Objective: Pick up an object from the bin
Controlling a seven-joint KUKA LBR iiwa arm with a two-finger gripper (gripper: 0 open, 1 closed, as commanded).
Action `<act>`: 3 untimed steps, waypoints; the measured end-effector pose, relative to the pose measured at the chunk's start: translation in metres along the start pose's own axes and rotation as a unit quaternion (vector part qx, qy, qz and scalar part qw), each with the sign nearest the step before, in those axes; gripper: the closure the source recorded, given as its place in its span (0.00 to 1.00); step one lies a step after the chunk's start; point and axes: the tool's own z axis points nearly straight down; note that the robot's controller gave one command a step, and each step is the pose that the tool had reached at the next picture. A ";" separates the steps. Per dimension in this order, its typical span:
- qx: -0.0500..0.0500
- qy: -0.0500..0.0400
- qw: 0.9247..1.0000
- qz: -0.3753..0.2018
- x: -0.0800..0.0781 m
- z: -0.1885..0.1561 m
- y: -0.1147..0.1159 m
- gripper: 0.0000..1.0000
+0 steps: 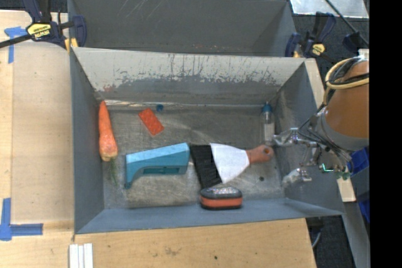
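Note:
My gripper (286,159) hangs at the bin's right side over the sloping right wall. Its two metal fingers stand apart, open, with nothing between them. Just left of it lies a hand brush (229,162) with a white body, black bristles and an orange-brown handle whose end points at the gripper. A slim clear tube with a blue cap (268,122) lies along the right wall, above the upper finger. A black oval thing with a red rim (221,198) lies at the front wall, below the brush.
A light blue plastic piece (157,163) lies left of the brush. An orange carrot (106,132) lies along the left wall, and a small orange-red block (151,122) sits near the back. The arm with its orange cover comes in from the right.

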 end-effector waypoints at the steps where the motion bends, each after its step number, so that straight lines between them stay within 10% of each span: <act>1: 0.001 -0.004 1.000 -0.002 -0.002 -0.004 0.000 0.00; 2: -0.002 0.009 0.997 0.076 -0.055 0.057 0.019 1.00; 3: -0.002 0.009 0.997 0.077 -0.055 0.057 0.019 1.00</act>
